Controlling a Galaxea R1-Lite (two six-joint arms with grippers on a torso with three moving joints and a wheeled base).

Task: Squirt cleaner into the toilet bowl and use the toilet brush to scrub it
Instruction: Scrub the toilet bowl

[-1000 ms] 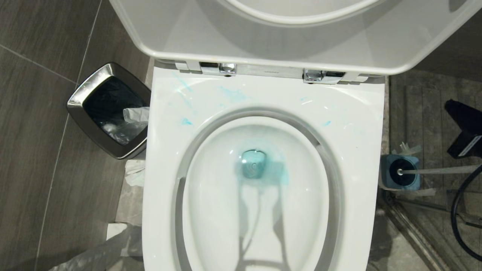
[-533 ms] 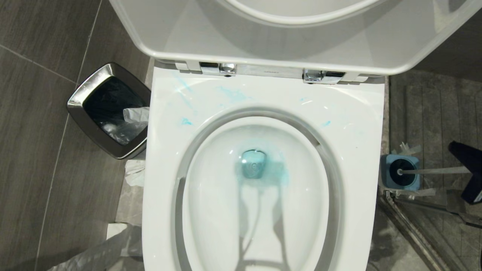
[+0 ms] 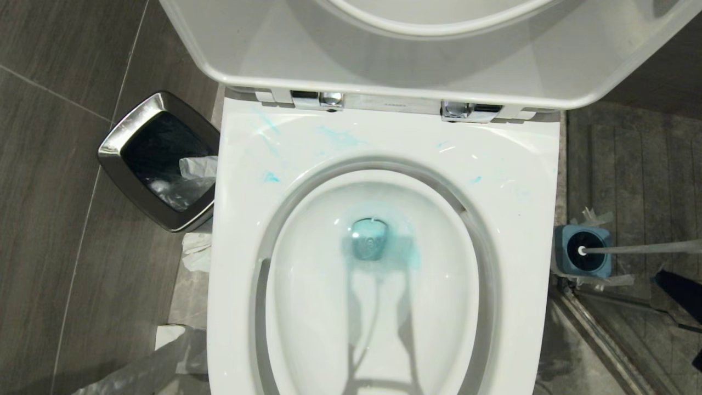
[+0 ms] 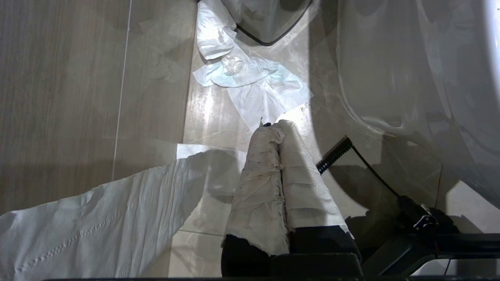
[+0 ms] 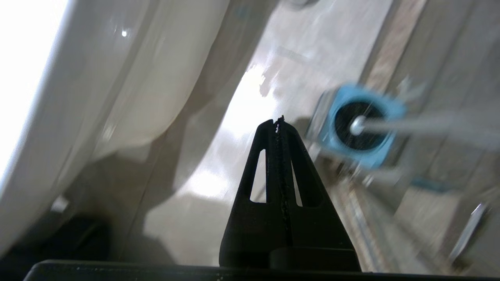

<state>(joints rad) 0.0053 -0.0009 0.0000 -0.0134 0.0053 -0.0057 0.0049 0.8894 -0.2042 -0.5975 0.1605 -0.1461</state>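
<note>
The white toilet bowl point(image 3: 515, 181) fills the head view, its seat and lid raised. Blue cleaner point(image 3: 378, 249) tints the water round the drain, and faint blue smears mark the back of the rim. To the right on the floor the toilet brush point(image 3: 641, 248) stands in its blue holder point(image 3: 565, 247), also seen in the right wrist view as the brush point(image 5: 429, 125) in the holder point(image 5: 386, 105). My right gripper point(image 5: 277, 121) is shut and empty, a little short of the holder. My left gripper point(image 4: 275, 127), its fingers wrapped in white, hangs shut over the floor.
A steel-rimmed black bin point(image 3: 118, 142) with crumpled paper stands left of the toilet. Tissue sheets point(image 4: 254, 82) lie on the floor beside the toilet's base point(image 4: 390, 78). A dark part of my right arm point(image 3: 680, 291) shows at the right edge. A metal floor rail point(image 3: 598, 334) runs near the holder.
My right arm has dropped from above the brush handle to below it, near the head view's lower right edge. The brush has stayed in its holder. The left arm has not moved.
</note>
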